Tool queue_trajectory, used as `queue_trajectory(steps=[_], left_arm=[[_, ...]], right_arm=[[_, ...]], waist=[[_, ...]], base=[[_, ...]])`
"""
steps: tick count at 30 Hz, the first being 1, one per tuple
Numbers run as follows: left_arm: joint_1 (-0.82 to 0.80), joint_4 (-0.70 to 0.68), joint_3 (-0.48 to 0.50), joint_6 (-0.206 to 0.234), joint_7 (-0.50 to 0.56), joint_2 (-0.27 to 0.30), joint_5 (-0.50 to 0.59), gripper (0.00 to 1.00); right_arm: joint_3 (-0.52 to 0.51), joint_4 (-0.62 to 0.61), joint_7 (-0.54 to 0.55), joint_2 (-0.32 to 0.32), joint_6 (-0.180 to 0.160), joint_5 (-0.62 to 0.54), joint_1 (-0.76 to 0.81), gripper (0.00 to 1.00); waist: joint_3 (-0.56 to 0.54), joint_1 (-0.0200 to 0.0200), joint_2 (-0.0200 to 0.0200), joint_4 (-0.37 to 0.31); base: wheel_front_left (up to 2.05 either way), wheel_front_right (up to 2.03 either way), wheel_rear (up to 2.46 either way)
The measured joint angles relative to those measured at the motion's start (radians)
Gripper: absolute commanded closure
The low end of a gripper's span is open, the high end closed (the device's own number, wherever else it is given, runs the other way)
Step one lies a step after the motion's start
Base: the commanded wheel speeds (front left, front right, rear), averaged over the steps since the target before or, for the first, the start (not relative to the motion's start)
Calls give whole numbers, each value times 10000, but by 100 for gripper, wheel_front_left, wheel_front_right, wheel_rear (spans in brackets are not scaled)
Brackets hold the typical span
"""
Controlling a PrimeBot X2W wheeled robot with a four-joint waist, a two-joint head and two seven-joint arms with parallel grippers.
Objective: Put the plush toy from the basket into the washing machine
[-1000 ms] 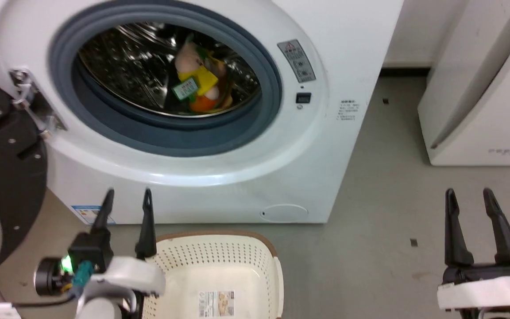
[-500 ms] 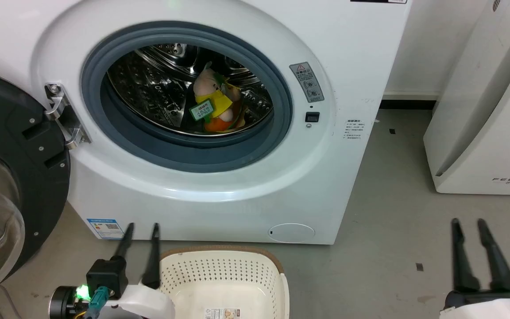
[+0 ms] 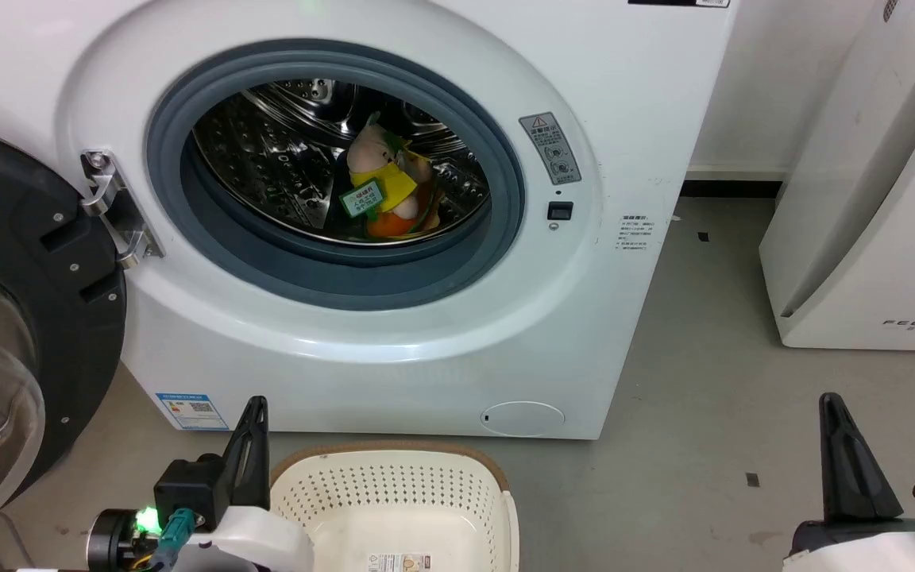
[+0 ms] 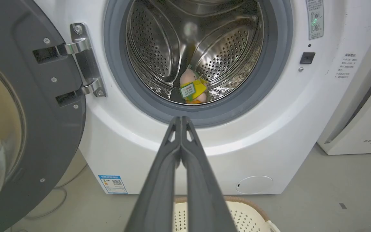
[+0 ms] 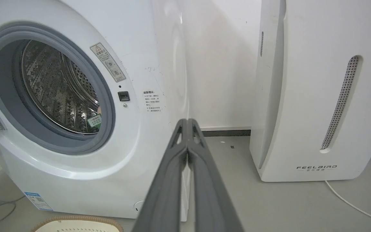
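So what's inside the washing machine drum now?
The plush toy lies low in the drum, green tag facing out. The grey door seal hides the drum floor beneath it.

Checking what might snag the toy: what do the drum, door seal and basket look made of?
Drum: polished metal, probably stainless steel; it mirrors light and is perforated. Door seal: matte grey, looks like rubber. Basket: cream, smooth, perforated, apparently moulded plastic; its brown rim looks woven.

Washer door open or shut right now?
Open. The door is swung out left on its hinge; the washing machine shows its drum, the plush toy lying inside.
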Motion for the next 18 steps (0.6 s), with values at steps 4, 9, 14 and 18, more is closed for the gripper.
queue_trajectory(steps=[4, 9, 14, 18], left_arm=[[0, -65, 4, 0, 94, 0, 12, 100], [0, -163, 0, 0, 174, -2, 17, 100], [1, -267, -2, 2, 297, -2, 29, 100], [6, -387, -4, 33, 401, -4, 38, 100]], right_arm=[[40, 0, 88, 0, 0, -25, -3, 100], [88, 0, 192, 0, 0, -90, -6, 100], [144, -2, 295, 0, 0, -132, -11, 100], [211, -2, 397, 0, 0, -213, -29, 100]], waist=[[-7, 0, 0, -11], [-15, 0, 0, -25], [-23, 0, 0, -39], [-34, 1, 0, -55]], base=[[0, 0, 0], [0, 0, 0], [0, 0, 0], [0, 0, 0]])
